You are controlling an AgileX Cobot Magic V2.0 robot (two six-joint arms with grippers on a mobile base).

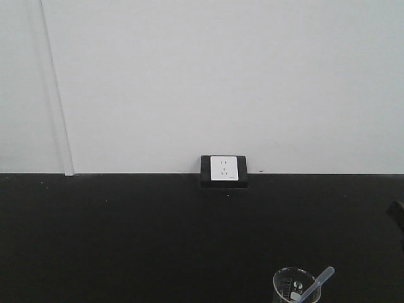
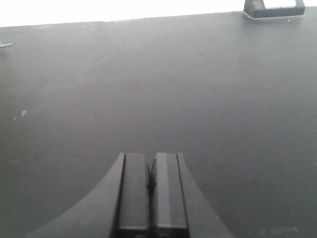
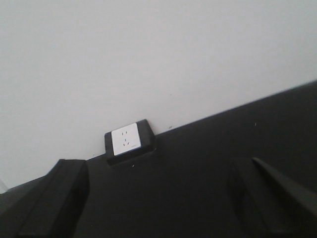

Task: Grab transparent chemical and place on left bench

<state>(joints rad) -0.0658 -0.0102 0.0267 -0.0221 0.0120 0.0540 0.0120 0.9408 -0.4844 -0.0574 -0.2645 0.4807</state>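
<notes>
Left wrist-mounted view: the left pincer (image 2: 151,163), two flat black fingers (image 2: 134,193) side by side, is pressed together with only a hairline seam between the pads. Nothing is caught in it. It hangs low over the wide matte black laboratory worktop (image 2: 158,89), bare here apart from a few pale specks (image 2: 23,113) toward the left edge. At the back edge, far right, sits the black surround of a wall socket (image 2: 275,9), cut off by the frame.

Right wrist-mounted view: the right pincer (image 3: 158,171) is spread wide, one black finger (image 3: 54,198) in each lower corner, and the gap holds nothing. Through the gap the socket shows again, white faceplate in a black box, seated on the worktop's back edge against the plain white wall (image 3: 158,49).

Exterior front-facing view: the slim translucent whitish plastic dropper pipette (image 1: 317,285) stands tilted in a clear glass beaker with printed marks (image 1: 289,285). Its bulb end is up and leans right over the rim, with the tip down inside. The beaker sits at the worktop's near edge toward the right corner (partly cropped by the frame), well apart from the socket. A dark shape (image 1: 396,218) shows at the right edge; I cannot tell what it is.
</notes>
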